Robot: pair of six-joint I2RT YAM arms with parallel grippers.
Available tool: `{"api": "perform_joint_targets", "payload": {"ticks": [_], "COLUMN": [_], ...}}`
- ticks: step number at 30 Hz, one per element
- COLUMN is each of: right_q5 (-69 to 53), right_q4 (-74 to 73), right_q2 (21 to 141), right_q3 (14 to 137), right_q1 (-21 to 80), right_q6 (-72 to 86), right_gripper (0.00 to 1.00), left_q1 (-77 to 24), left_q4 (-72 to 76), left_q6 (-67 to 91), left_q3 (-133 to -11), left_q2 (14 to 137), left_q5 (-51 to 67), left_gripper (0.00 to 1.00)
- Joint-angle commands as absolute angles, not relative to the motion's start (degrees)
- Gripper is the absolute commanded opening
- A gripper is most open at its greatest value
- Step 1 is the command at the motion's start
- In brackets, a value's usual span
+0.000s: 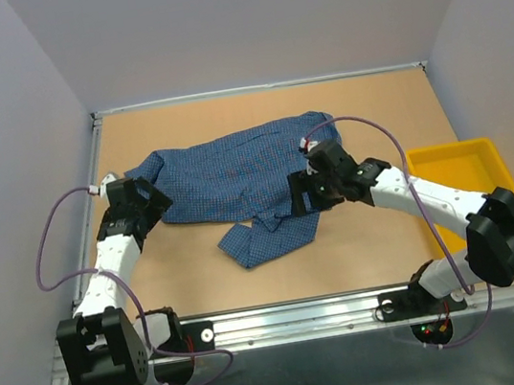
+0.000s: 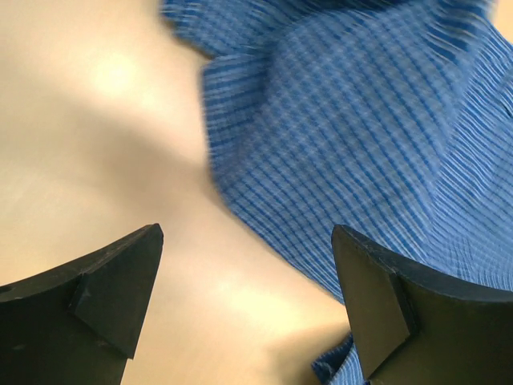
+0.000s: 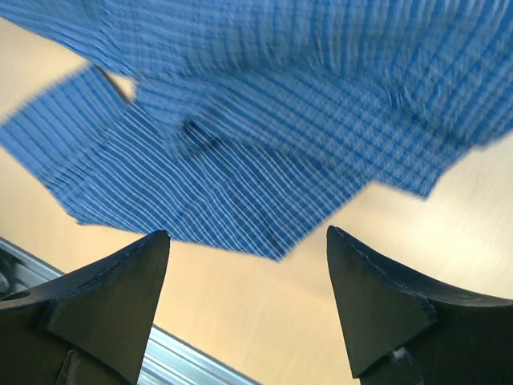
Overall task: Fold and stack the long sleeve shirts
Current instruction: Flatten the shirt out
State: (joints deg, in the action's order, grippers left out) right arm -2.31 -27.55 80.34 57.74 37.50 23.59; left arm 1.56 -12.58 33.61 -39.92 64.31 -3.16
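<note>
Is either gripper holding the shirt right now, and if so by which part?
Nothing is held. The left gripper and the right gripper both stand open, with no cloth of the blue fine-checked cotton shirt between their jaws.

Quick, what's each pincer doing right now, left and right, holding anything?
Left pincer: open, holding nothing, at the edge of the blue checked shirt.
Right pincer: open, holding nothing.
</note>
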Motion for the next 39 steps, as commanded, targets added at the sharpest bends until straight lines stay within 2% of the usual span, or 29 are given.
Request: {"api": "perform_joint_targets", "payload": {"ticks": [1, 5, 12, 18, 29, 32, 35, 39], "right_q5": [4.4, 9.9, 8.3, 0.4, -1.4, -1.2, -1.3, -1.7], "right_q4": [-27.2, -26.2, -21.4, -15.5, -13.6, -13.2, -12.7, -12.4], "right_q2": [78.5, 79.0, 80.0, 77.7, 75.8, 76.0, 76.6, 76.8], "right_q3": [53.5, 53.8, 52.0, 48.3, 47.1, 47.1, 47.3, 47.6], "right_q1": [37.4, 37.3, 33.4, 26.1, 24.6, 24.3, 24.0, 23.6], "right_q6": [27.2, 28.4, 31.5, 32.9, 31.6, 31.6, 31.7, 31.8], "right_gripper": [0.84, 0.83, 0.79, 0.74, 0.73, 0.73, 0.73, 0.73], "left_q1": [6.5, 10.9, 11.7, 11.7, 12.1, 12.2, 12.1, 12.2], "left_q4": [-6.1, -1.3, 7.2, 9.9, 11.6, 10.6, 9.0, 7.6], "left_q6": [37.8, 40.4, 42.8, 43.5, 44.8, 44.5, 44.5, 44.3], "left_q3": [-37.5, -34.1, -31.6, -32.9, -35.5, -35.7, -36.2, -37.3], "left_q2": [62.8, 66.3, 73.6, 79.1, 85.5, 85.7, 86.3, 87.8], "left_q5": [-2.4, 4.9, 7.1, 5.0, 2.0, 0.4, -2.6, -3.6], "left_gripper": [0.99, 0.99, 0.95, 0.86, 0.74, 0.69, 0.60, 0.60]}}
